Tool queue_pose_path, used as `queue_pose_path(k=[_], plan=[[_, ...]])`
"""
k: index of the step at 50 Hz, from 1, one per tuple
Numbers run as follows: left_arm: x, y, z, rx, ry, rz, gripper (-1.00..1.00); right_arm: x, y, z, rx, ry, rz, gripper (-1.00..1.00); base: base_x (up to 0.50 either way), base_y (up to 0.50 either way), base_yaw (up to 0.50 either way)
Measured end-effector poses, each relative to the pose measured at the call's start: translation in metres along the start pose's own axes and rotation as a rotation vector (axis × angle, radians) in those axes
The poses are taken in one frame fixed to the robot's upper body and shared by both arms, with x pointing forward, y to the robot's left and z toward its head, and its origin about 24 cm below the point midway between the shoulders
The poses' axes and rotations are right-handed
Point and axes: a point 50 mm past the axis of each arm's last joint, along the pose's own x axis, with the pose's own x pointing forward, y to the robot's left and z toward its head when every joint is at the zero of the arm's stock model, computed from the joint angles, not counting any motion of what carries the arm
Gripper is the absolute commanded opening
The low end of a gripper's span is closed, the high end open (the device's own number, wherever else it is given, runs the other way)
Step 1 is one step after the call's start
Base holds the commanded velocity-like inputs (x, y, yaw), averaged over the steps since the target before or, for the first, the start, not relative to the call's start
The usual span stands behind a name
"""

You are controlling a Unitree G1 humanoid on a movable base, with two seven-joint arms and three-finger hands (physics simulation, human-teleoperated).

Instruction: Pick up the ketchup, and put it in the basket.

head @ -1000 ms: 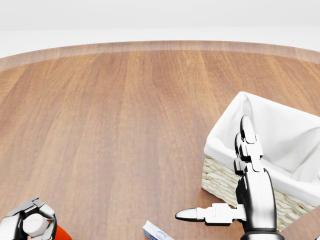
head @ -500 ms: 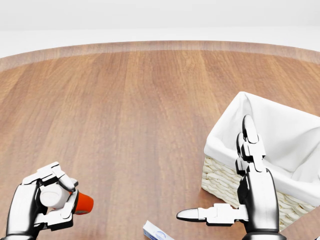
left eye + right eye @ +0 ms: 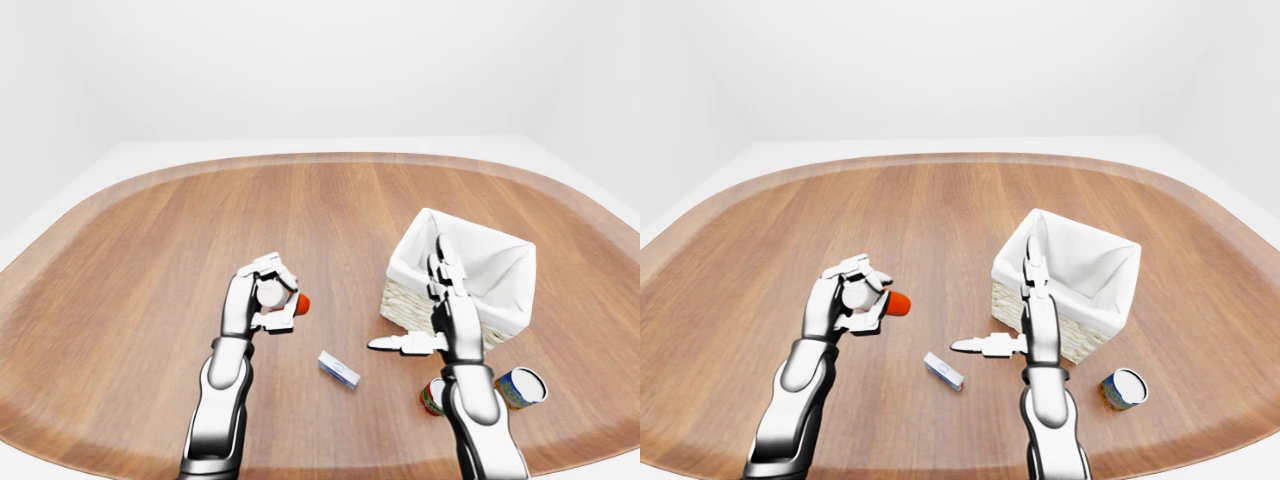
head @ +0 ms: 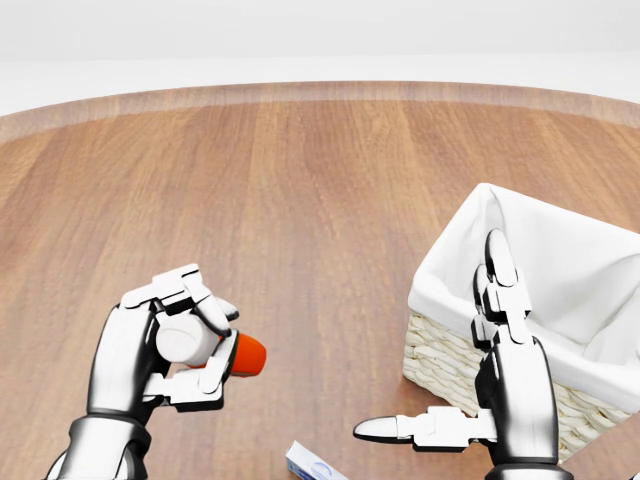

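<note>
Holding the ketchup bottle (image 4: 215, 350) above the wooden table (image 4: 300, 200), the left hand (image 4: 165, 345) has its fingers (image 4: 180, 283) curled tight around the bottle's white cap end. Only a bit of the red-orange body pokes out of the fist, and the bottle lies sideways in the hand, not standing up. It sits in the lower left of the head view, well apart from the basket (image 4: 450, 360) at the lower right. The basket is woven and has a white cloth lining, and it looks empty inside as far as the pictures show. The right hand (image 4: 470, 400) holds nothing; its fingers are spread, with one pointing up by the near wall of the basket and the thumb sticking out to the left. A small blue and white box (image 3: 339, 369) lies on the table between the two arms. Two cans (image 3: 521, 387) rest near the basket in the left-eye view. The bottle is probably light, hard plastic, and smooth, so it could slip or turn in the fingers. A grip around the wide middle, unlike this one, seems safest. Squeezing too hard should not hurt it much, but a loose grip might drop it before it reaches the basket.
</note>
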Motion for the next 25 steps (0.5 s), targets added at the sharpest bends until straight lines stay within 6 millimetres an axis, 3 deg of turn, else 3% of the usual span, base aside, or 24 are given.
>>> queue_pose_path(k=[25], plan=[[0.008,-0.057,0.059,-0.042,-0.246,-0.117,-0.92,-0.001,0.0,0.002,-0.001,-0.005,0.0,1.0,0.0,0.0,0.0]])
